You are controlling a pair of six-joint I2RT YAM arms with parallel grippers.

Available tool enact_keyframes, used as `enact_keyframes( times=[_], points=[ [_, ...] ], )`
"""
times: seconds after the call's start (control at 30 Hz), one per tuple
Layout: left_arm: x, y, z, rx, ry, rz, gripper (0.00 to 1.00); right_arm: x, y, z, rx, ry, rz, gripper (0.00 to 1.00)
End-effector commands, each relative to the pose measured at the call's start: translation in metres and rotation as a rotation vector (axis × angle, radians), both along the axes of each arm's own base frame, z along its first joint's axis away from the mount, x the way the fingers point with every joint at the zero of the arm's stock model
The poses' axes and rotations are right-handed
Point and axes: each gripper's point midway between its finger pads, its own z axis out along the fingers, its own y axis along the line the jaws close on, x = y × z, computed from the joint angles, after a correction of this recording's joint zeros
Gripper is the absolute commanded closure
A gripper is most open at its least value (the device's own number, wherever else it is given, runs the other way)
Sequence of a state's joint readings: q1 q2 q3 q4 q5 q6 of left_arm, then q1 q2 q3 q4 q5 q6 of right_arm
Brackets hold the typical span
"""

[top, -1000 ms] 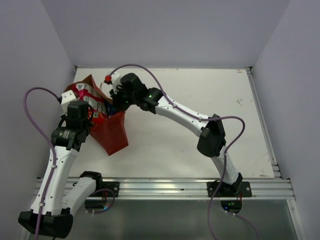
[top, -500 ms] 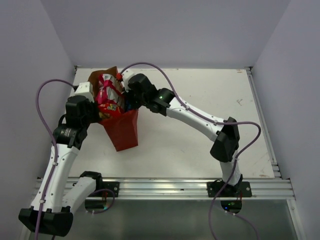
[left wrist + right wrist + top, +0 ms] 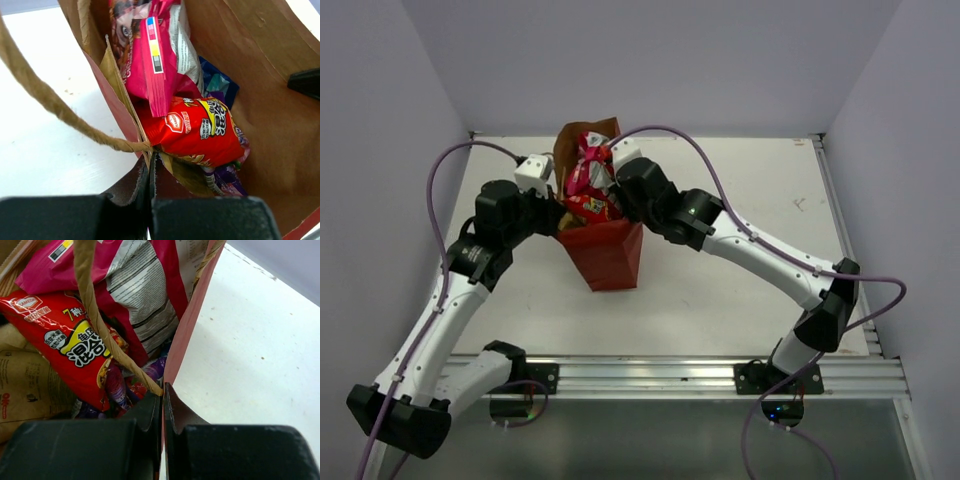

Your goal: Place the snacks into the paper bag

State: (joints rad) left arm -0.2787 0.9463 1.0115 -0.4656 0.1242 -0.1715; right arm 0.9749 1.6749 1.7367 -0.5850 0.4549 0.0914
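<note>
While left gripper [image 3: 150,167] and right gripper [image 3: 163,392] clamp its rim, one paper bag [image 3: 611,258], five packets [image 3: 200,132] inside.

White arms [image 3: 438,322], black joints [image 3: 825,316], purple cables [image 3: 655,128]

The white counter [image 3: 720,290] carries a single thing, the red-brown paper bag [image 3: 610,258], upright left of centre; whether its base touches the surface cannot be told. Faint dark marks [image 3: 800,204] sit far right.
</note>
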Motion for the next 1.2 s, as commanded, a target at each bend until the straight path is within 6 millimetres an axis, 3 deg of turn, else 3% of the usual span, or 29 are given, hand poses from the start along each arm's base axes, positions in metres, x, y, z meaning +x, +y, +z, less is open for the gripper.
enact_keyframes(
  times=[0.0, 0.17, 0.4, 0.77, 0.97, 1.0, 1.03, 1.07, 1.1, 1.13, 1.17],
  points=[
    [0.008, -0.026, 0.048, -0.018, -0.173, -0.075, 1.00, 0.003, -0.040, 0.052, 0.075, -0.128, -0.128, 1.00],
    [0.004, -0.059, 0.029, -0.008, -0.135, -0.122, 1.00, -0.003, -0.059, 0.042, 0.056, -0.126, -0.172, 1.00],
    [-0.002, -0.082, 0.015, 0.003, -0.111, -0.131, 1.00, -0.009, -0.084, 0.019, 0.031, -0.095, -0.221, 1.00],
    [-0.010, -0.090, -0.011, 0.012, -0.067, -0.134, 1.00, -0.009, -0.105, -0.023, 0.006, -0.032, -0.263, 1.00],
    [-0.010, -0.100, -0.017, 0.014, -0.062, -0.157, 0.99, -0.007, -0.112, -0.027, 0.005, -0.025, -0.280, 0.99],
    [-0.010, -0.101, -0.015, 0.011, -0.067, -0.159, 0.90, -0.007, -0.113, -0.026, 0.009, -0.025, -0.281, 0.93],
    [-0.009, -0.104, -0.014, 0.010, -0.073, -0.166, 0.79, -0.007, -0.113, -0.025, 0.005, -0.027, -0.275, 0.71],
    [-0.008, -0.105, -0.008, 0.008, -0.085, -0.166, 0.63, -0.008, -0.112, -0.024, 0.008, -0.028, -0.272, 0.58],
    [-0.007, -0.107, -0.004, 0.004, -0.096, -0.166, 0.52, -0.008, -0.112, -0.018, 0.021, -0.037, -0.268, 0.38],
    [-0.007, -0.111, 0.007, -0.007, -0.120, -0.171, 0.35, -0.008, -0.111, -0.014, 0.027, -0.040, -0.254, 0.31],
    [-0.006, -0.112, 0.013, -0.011, -0.136, -0.166, 0.32, -0.009, -0.109, -0.009, 0.037, -0.048, -0.244, 0.28]
  ],
)
